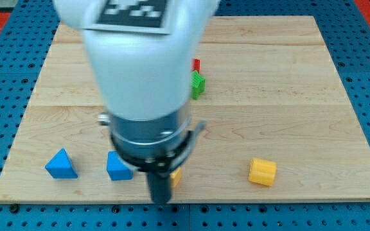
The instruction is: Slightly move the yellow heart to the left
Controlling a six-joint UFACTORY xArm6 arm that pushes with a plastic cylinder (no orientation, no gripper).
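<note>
Fingers don't come into it on this rig: just a straight dark rod (159, 189) gripping nothing, and my tip (160, 201) is down at about six o'clock, close to the bottom edge of the wooden board (288, 83). Touching the rod at three o'clock, a sliver of a yellow block (176, 176) peeks out, mostly hidden, so its shape can't be called. Over at three o'clock from there, well apart, sits a second yellow block (262, 172), chunky, exact shape unclear. At nine o'clock from the rod, a blue block (119, 167) is right beside it, then a blue triangle (61, 165) farther out. Up at twelve o'clock, a green block (198, 85) and red block (196, 65) poke out from behind the big white arm (140, 64).
</note>
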